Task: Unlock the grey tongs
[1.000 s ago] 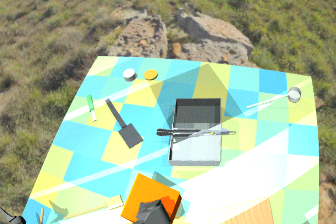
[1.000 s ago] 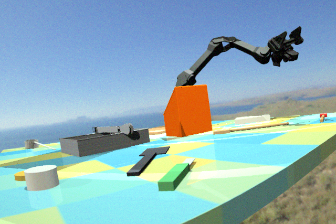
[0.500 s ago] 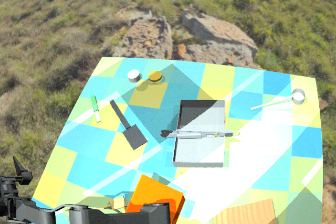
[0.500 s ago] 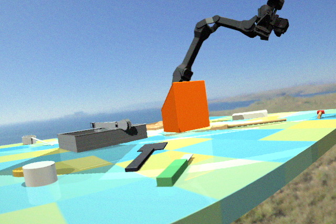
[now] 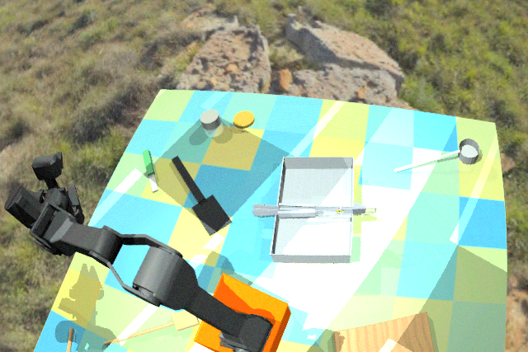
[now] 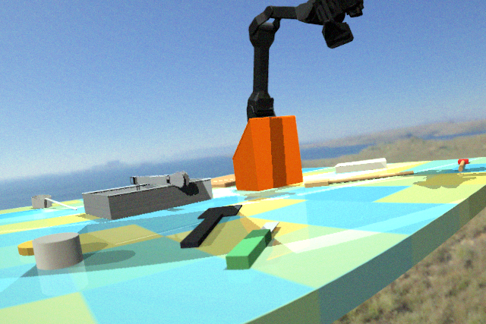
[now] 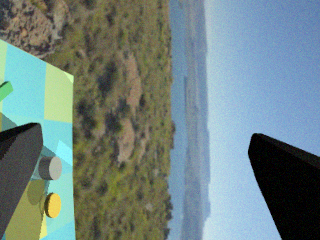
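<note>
The grey tongs (image 5: 298, 213) (image 6: 156, 180) lie across the roasting tin (image 5: 311, 259) (image 6: 137, 204), with their arms close together. Their broad heads stick out past the tin's left wall in the top view, and a thin wire loop is at the right end. The wooden board (image 5: 388, 334) (image 6: 223, 180) is at the bottom right of the top view, partly cut off. My gripper (image 7: 148, 139) (image 6: 326, 5) is open and empty. It is high up, beyond the table's left side in the top view, far from the tongs.
A black spatula (image 5: 213, 213) (image 6: 209, 230) and a green-handled tool (image 5: 148, 162) (image 6: 249, 250) lie left of the tin. A grey cylinder (image 5: 209, 119) (image 6: 58, 251) (image 7: 50, 168), yellow disc (image 5: 243, 119) (image 7: 53, 205) and long-handled cup (image 5: 469, 151) stand farther back. My base is orange (image 6: 266, 152).
</note>
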